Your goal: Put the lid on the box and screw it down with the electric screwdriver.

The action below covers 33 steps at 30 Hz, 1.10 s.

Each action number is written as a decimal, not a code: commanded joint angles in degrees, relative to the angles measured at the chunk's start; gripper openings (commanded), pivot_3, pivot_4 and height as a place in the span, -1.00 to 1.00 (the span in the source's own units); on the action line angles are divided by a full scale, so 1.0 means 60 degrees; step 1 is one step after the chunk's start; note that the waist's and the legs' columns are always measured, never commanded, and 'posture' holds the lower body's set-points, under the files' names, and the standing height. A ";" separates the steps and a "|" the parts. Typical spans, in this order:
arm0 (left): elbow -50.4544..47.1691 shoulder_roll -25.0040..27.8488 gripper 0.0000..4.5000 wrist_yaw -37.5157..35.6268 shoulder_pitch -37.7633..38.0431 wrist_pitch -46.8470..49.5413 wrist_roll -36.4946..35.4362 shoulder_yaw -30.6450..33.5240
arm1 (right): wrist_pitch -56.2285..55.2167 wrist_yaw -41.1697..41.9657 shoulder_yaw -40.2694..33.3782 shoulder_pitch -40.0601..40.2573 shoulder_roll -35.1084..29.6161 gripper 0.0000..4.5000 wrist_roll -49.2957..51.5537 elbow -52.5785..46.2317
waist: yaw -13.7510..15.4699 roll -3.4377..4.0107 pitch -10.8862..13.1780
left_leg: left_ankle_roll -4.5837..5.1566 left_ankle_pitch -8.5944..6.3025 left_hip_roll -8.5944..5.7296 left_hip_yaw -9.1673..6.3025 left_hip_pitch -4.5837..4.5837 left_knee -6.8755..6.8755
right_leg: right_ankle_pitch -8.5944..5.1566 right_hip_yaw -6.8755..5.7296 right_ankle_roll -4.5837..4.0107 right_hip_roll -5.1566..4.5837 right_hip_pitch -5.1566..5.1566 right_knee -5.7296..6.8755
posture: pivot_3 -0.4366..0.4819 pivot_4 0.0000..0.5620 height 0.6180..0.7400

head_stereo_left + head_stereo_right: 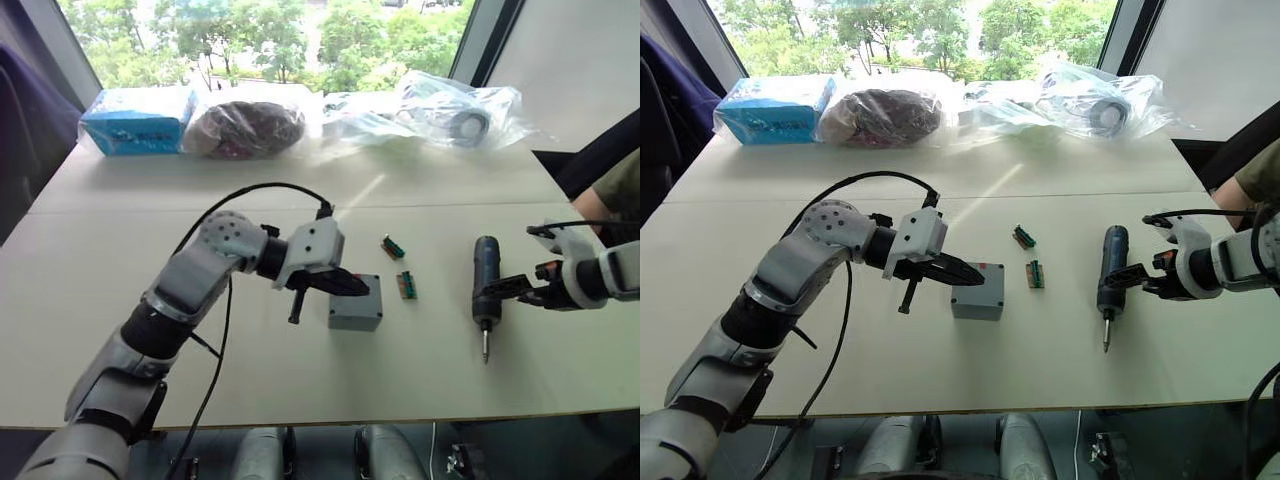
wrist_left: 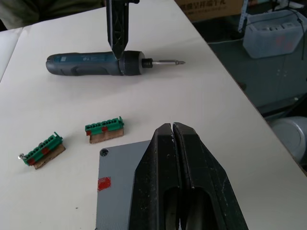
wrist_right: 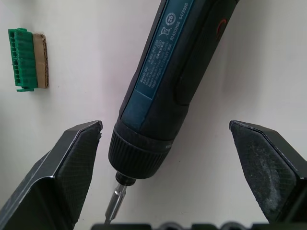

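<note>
Electric screwdriver [image 3: 165, 91] between the wide-spread fingers [image 3: 67, 167] of the right pincer [image 3: 168, 158]

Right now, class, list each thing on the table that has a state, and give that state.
box: lid on, upright
lid: seated on box, left tool hovering above it
screwdriver: lying flat, not gripped
left tool: shut
right tool: open, straddling the screwdriver
green connectors: lying loose

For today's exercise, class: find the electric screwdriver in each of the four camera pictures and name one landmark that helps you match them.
Left eye view: electric screwdriver lies on the table right of the box, bit toward the robot.
Right eye view: same spot, at the right gripper.
Left wrist view: lying beyond the green connector strips.
Right wrist view: close up between the open fingers.
Shared landmark: the green strips between box and screwdriver.
</note>
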 commanded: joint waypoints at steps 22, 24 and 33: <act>-0.0520 -0.0052 -1.00 0.1315 0.0686 0.0581 -0.0015 0.0450 | 0.0060 0.1872 0.2176 -0.0697 0.0437 -0.20 -0.2118 -0.0144 | 0.0083 0.0000 0.0000 | 0.0002 -0.0001 0.0002 -0.0006 -0.0003 0.0001 | 0.0000 -0.0009 0.0000 0.0001 0.0001 -0.0002 | -0.05 -0.47 1.00; -0.0284 0.0032 -1.00 0.1360 0.0659 0.0547 0.0008 0.0598 | 0.0028 0.1773 0.1708 -0.1018 0.0575 -0.20 -0.2690 0.0231 | 0.0078 0.0000 0.0000 | 0.0002 -0.0001 0.0000 -0.0006 -0.0003 0.0001 | 0.0000 -0.0010 0.0000 0.0000 0.0001 -0.0002 | -0.05 -0.47 1.00; 0.0896 0.0119 -1.00 0.1030 0.0236 0.0409 -0.0137 0.0959 | -0.3953 0.2043 -0.1234 -0.1778 0.1224 -0.20 -0.3723 -0.0721 | 0.0064 0.0029 0.0018 | 0.0001 -0.0001 0.0000 0.0018 -0.0023 0.0000 | 0.0003 0.0004 0.0003 0.0003 -0.0036 0.0007 | -0.05 -0.47 1.00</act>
